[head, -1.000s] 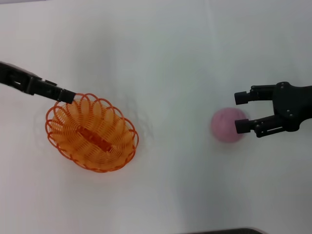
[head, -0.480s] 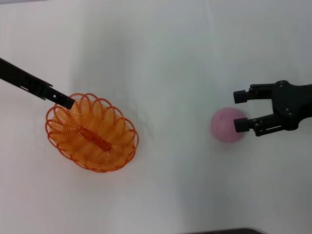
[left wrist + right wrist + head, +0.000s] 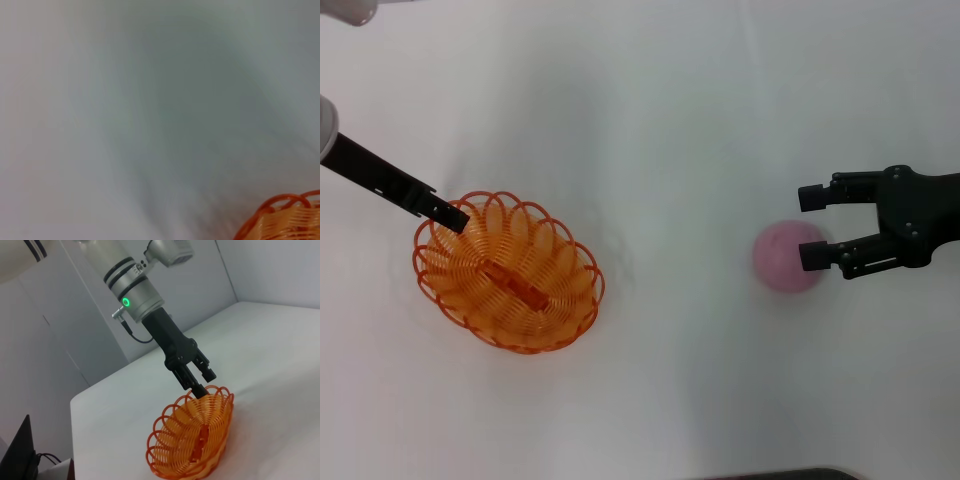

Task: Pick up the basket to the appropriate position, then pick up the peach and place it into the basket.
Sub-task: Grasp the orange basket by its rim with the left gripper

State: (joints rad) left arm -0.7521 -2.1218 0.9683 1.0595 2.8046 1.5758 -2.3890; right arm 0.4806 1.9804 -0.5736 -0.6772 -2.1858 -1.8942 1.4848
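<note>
No readable text or labels, seemingly, anywhere.

A plain white table [image 3: 650, 120] fronts grey wall panels [image 3: 75, 335].

likely a lab — bare white table [image 3: 280, 340], plain panelled walls [image 3: 75, 325]

You get bright, even overhead light washing out the white table [image 3: 650, 120]; shadows stay faint, and the left wrist view is mostly bare table.
</note>
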